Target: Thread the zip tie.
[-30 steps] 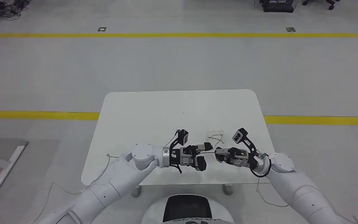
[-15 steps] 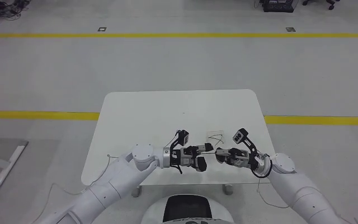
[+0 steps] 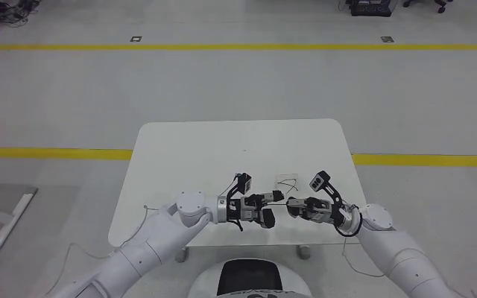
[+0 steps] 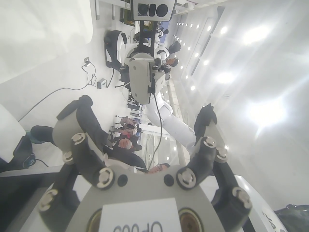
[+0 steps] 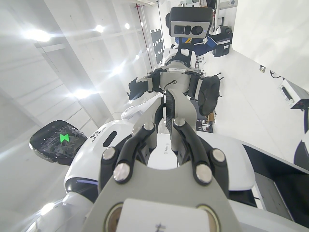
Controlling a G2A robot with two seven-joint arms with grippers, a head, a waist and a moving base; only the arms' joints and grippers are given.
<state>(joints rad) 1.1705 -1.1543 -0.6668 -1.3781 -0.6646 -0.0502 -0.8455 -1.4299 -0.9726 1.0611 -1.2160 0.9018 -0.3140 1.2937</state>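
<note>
The two arms meet low over the near edge of the white table [image 3: 186, 149], their grippers facing each other tip to tip, just apart. The right gripper [image 5: 169, 95] has its fingers pressed together. A thin dark strand, which looks to be the zip tie [image 5: 169, 83], is pinched between them and pokes out past the fingertips with a small curl at its free end. Its long axis follows the closed fingers and points straight at the opposite gripper. In the top view that puts it roughly crosswise to the robot, running from the right arm toward the left and parallel to the table's near edge. How much of the tie sits inside the grip cannot be told (the fingers cover it).

The left gripper [image 4: 142, 108] is spread wide, one dark-padded finger [image 4: 79, 108] well apart from the other, and nothing is held between them. In the right wrist view, the tie's curled tip lies in front of the grey body between those spread fingers. Whether it touches that body cannot be told.

On the tabletop just beyond the two grippers lie a few thin dark strands [image 3: 287, 181], flat and apart from both arms. They are too fine to identify.
</note>
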